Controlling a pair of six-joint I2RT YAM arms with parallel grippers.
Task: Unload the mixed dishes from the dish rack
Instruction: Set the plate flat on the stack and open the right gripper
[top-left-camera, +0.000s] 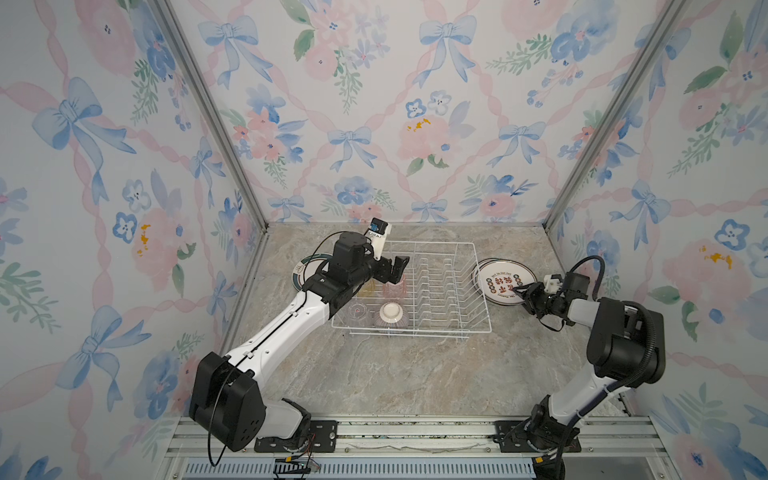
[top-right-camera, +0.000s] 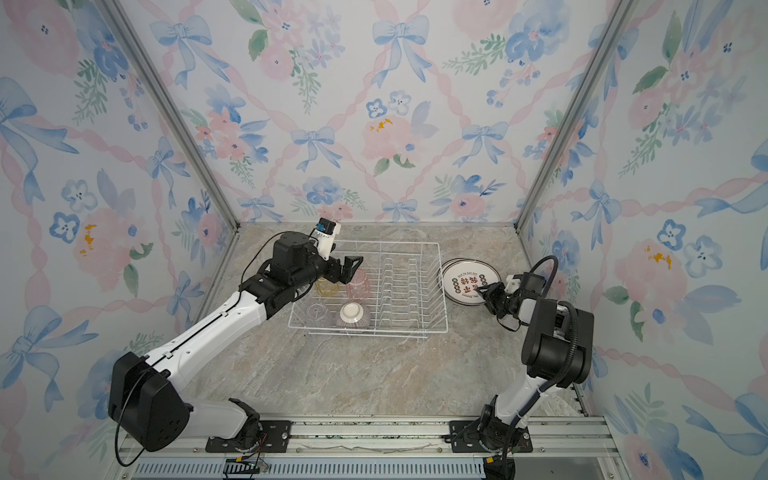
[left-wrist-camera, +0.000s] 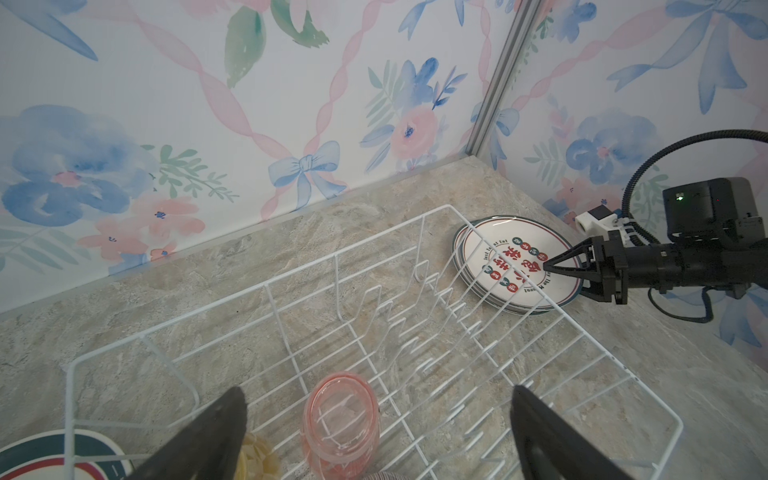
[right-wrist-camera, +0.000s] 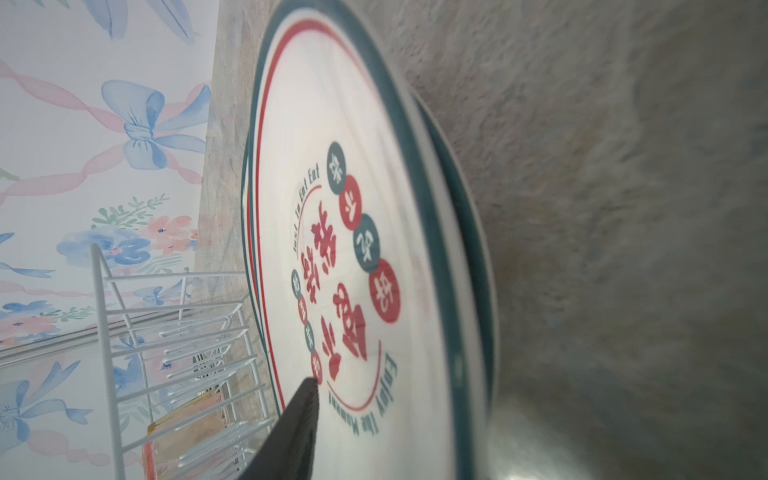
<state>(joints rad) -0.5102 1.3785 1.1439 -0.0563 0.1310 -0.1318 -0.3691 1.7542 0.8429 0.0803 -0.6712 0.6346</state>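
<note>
Left gripper (left-wrist-camera: 378, 392) open over pink tumbler (left-wrist-camera: 340, 419), must descend; right gripper (left-wrist-camera: 546, 266), grip unclear, on plates (left-wrist-camera: 490, 241) at rack's (top-left-camera: 415, 329) three o'clock.

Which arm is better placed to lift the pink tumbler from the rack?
Likely left. The open left gripper hovers over the pink tumbler inside the rack; the right gripper is outside, at the plates.

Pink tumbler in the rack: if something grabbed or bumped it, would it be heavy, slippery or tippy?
Probably light: the pink tumbler looks thin-walled and translucent, with the wires showing through it. Its glossy sides might slip in a loose grip. Standing on the thin, spaced wires of the dish rack rather than on a flat surface, it could well tip if nudged sideways.
</note>
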